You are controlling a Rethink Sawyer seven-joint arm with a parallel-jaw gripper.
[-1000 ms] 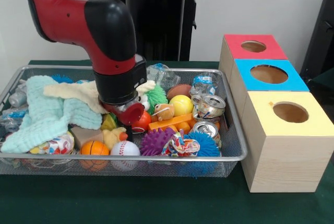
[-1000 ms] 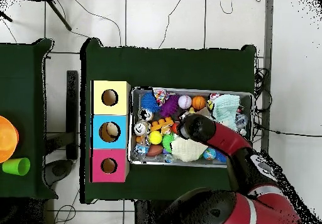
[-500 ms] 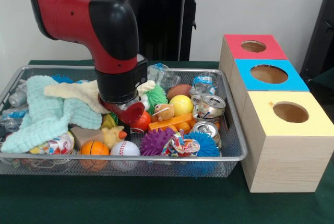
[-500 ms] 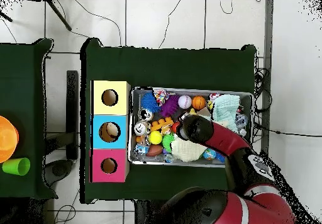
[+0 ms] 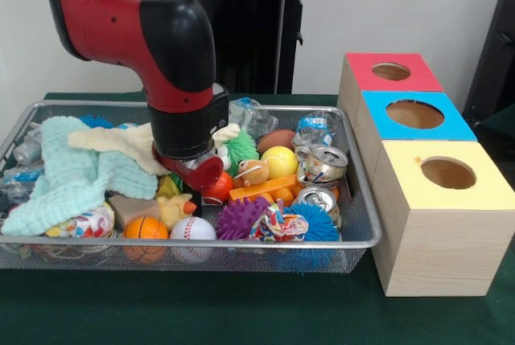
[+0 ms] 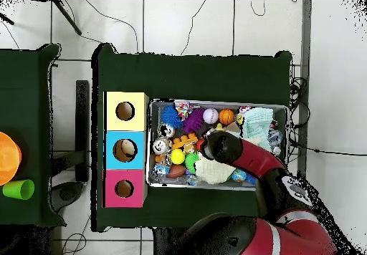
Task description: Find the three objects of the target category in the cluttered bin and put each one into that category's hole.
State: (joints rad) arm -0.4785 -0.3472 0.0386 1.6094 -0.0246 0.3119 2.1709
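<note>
Gripper [image 5: 201,174] is buried mid-bin [image 5: 364,236] beside the red ball [image 5: 217,187]; I cannot tell its state, so lift straight, avoiding the cloth [image 5: 72,172]

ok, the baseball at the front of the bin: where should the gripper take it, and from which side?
Judging from the front view, come straight down on the baseball. It is round, so any pair of opposite sides would do. The orange basketball crowds one side, the purple spiky ball sits close on the other, so closing front-to-back across its widest part looks freer.
</note>
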